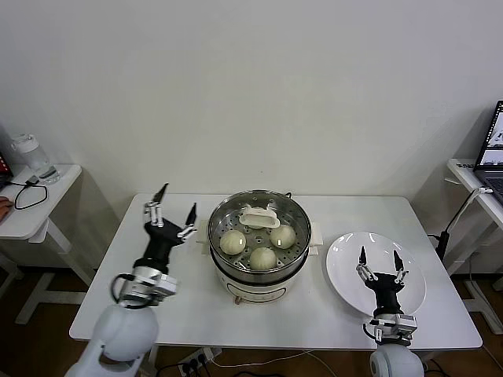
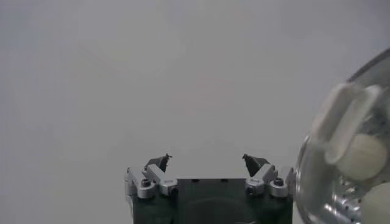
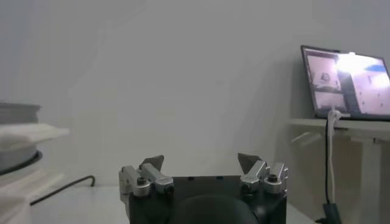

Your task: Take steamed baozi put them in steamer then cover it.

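Observation:
The steamer (image 1: 218, 263) stands mid-table on its white base. The clear glass cover, with its cream handle (image 1: 259, 217), lies on top of it. Three baozi (image 1: 233, 242) (image 1: 283, 236) (image 1: 262, 258) show through the glass; a fourth is not visible. My left gripper (image 1: 178, 200) is open and empty, raised just left of the steamer. In the left wrist view (image 2: 207, 159) the cover handle (image 2: 348, 122) and a baozi (image 2: 365, 155) show beside it. My right gripper (image 1: 380, 258) is open and empty above the white plate (image 1: 346, 253); it also shows in the right wrist view (image 3: 201, 159).
The white plate right of the steamer is empty. A side table (image 1: 31, 212) with a bottle and a cable stands at the left. A laptop (image 3: 347, 82) sits on a stand at the right. A power cable (image 3: 61, 189) lies on the table behind the steamer.

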{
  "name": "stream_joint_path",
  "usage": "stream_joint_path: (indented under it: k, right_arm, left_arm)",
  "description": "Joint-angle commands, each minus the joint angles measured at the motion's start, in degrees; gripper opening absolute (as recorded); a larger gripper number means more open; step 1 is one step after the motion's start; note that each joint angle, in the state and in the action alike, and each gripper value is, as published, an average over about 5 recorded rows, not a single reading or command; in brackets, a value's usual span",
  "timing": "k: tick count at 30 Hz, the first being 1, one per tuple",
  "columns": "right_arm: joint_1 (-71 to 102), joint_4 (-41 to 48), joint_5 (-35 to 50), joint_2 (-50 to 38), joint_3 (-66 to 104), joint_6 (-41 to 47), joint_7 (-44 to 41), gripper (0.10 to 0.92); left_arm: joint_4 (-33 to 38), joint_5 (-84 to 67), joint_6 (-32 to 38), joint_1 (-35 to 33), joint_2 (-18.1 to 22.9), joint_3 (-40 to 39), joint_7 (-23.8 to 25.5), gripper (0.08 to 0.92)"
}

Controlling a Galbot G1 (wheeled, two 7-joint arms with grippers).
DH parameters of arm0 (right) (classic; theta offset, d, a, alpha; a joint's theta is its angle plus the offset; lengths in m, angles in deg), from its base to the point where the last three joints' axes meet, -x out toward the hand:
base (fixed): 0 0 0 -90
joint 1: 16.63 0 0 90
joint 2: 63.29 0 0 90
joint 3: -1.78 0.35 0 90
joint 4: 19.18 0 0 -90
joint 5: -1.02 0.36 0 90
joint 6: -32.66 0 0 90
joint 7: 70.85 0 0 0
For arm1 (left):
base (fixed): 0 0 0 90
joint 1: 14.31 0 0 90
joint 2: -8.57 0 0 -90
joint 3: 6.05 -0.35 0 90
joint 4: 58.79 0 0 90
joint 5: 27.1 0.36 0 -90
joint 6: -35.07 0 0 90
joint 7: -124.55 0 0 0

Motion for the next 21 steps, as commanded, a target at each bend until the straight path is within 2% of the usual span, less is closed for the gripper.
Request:
stream_joint_path:
  k: [1, 8, 21]
  right_arm:
    - [0.6, -1.6, 5.0, -0.3, -0.9, 3.1, -0.6, 0.823]
    - [0.9, -1.6, 4.9, 0.5, -0.7, 3.2, -0.7, 0.823]
    - [1.8, -3.5, 5.1, 0.3, 0.0, 4.5, -0.4, 0.823]
  left_arm:
    - [-14.3, -31.3, 24.6, -4.9, 1.0, 16.6, 1.1, 0.823]
    - [-16.9, -33.9, 27.6, -6.8, 1.3, 16.5, 4.3, 0.823]
    - [-16.1, -33.8, 27.9, -8.3, 1.9, 16.0, 7.0, 0.823]
